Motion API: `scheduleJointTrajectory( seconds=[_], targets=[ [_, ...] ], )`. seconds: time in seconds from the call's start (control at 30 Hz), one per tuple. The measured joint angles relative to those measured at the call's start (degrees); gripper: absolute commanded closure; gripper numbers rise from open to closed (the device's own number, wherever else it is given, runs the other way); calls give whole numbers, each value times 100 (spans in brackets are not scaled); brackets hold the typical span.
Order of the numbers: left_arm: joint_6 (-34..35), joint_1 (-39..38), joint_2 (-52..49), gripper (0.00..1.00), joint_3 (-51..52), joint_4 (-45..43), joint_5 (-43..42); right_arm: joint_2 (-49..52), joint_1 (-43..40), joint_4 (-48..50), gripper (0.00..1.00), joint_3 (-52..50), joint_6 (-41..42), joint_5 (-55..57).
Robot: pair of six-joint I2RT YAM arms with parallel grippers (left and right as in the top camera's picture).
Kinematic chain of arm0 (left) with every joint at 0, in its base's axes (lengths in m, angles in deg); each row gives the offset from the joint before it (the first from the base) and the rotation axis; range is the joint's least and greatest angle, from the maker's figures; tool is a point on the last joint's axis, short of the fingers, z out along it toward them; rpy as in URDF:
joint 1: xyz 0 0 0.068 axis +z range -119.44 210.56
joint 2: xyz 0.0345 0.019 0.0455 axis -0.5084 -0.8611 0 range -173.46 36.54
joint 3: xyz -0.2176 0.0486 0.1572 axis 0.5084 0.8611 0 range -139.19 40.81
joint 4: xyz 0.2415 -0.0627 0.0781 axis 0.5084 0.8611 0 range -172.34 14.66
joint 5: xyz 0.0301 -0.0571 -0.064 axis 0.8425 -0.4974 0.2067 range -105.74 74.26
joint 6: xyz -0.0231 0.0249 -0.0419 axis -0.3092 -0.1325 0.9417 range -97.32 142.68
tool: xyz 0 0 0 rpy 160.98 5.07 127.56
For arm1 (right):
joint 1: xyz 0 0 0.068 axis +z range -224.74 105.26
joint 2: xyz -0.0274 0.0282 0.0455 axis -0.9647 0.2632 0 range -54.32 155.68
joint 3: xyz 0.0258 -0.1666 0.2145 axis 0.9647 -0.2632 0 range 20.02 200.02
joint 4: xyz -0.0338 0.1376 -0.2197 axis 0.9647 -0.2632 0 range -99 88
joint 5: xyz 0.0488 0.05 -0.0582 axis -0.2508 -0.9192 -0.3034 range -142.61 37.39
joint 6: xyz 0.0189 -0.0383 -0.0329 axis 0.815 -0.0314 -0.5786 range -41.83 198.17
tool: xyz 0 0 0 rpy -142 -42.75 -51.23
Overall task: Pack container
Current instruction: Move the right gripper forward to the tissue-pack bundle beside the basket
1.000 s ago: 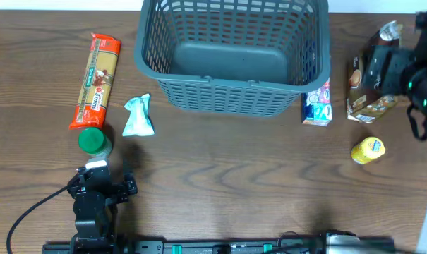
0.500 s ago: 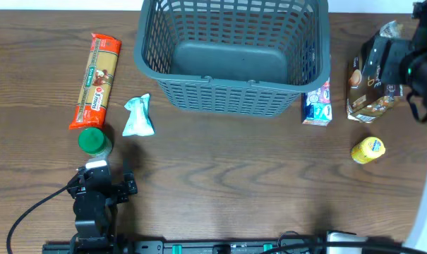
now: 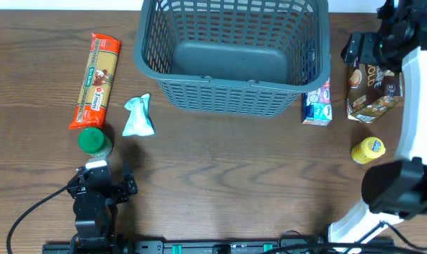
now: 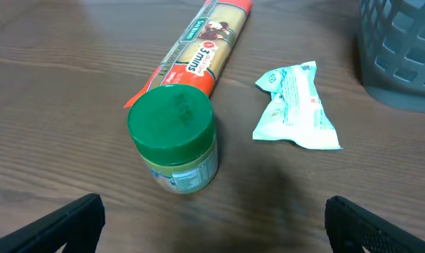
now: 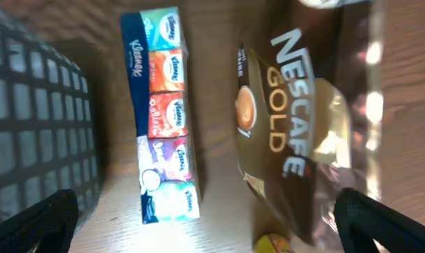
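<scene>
We see the container point(image 3: 227, 95), a dark grey lattice basket, standing upright at the far middle of the bench point(image 3: 234, 176), with its solid bottom showing. To its left lie a spaghetti pack point(image 3: 97, 81), a green-lidded jar point(image 3: 93, 141) touching the pack's near end, and a pale blue packet point(image 3: 138, 116) near the basket's corner. The left tool point(image 4: 216, 221) sits low at the near edge, just in front of the jar, its jaws wide apart and holding nothing. A Kleenex tissue pack point(image 3: 317, 104) lies against the container's right wall, with a Nescafé Gold pouch point(image 3: 372, 95) just beside it and a small yellow bottle point(image 3: 368, 150) nearer to us. The right tool point(image 3: 370, 48) hovers over the pouch's far end, its jaws wide apart and gripping nothing.
</scene>
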Motion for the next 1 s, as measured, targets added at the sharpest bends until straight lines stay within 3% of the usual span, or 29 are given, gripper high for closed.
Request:
scheduleJointTrajectory(
  seconds=[0.4,1.0],
  targets=[
    [0,0,0,1,0,-2,0,1130,-173,48,1,-2,-203,-455],
    [0,0,0,1,0,-2,0,1768,122,175,1,-2,-422,-605]
  ],
)
